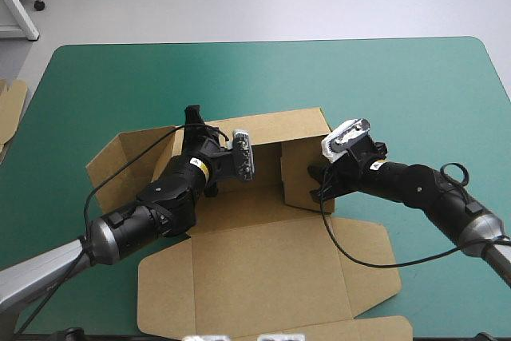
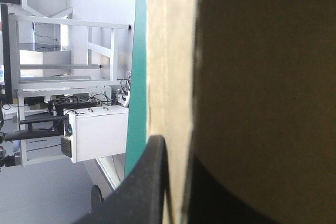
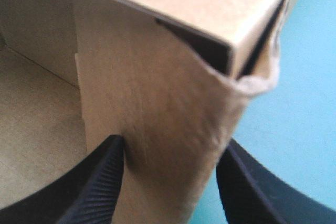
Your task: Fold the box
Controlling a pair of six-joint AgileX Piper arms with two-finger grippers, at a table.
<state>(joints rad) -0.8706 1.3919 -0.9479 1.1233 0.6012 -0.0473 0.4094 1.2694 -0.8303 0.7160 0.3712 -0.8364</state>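
Note:
The brown box [image 1: 263, 265] lies mid-table with its lid panel flat toward the near edge. Its back wall [image 1: 279, 127] and right side wall [image 1: 302, 175] stand raised, and the left side panel [image 1: 120, 161] leans outward. My left gripper [image 1: 192, 117] reaches over the back wall near its left end. In the left wrist view the wall's edge [image 2: 170, 77] runs between the black fingers [image 2: 149, 182], all but shut on it. My right gripper [image 1: 319, 180] straddles the right wall's near corner. There the crumpled board [image 3: 168, 129] fills the gap between both fingers [image 3: 102, 182].
The edge of more brown board [image 1: 9, 109] shows at the table's left edge. Teal-green cover [image 1: 399, 93] lies bare beyond and to the right of the box. The lid's flaps [image 1: 371, 273] reach close to the near edge.

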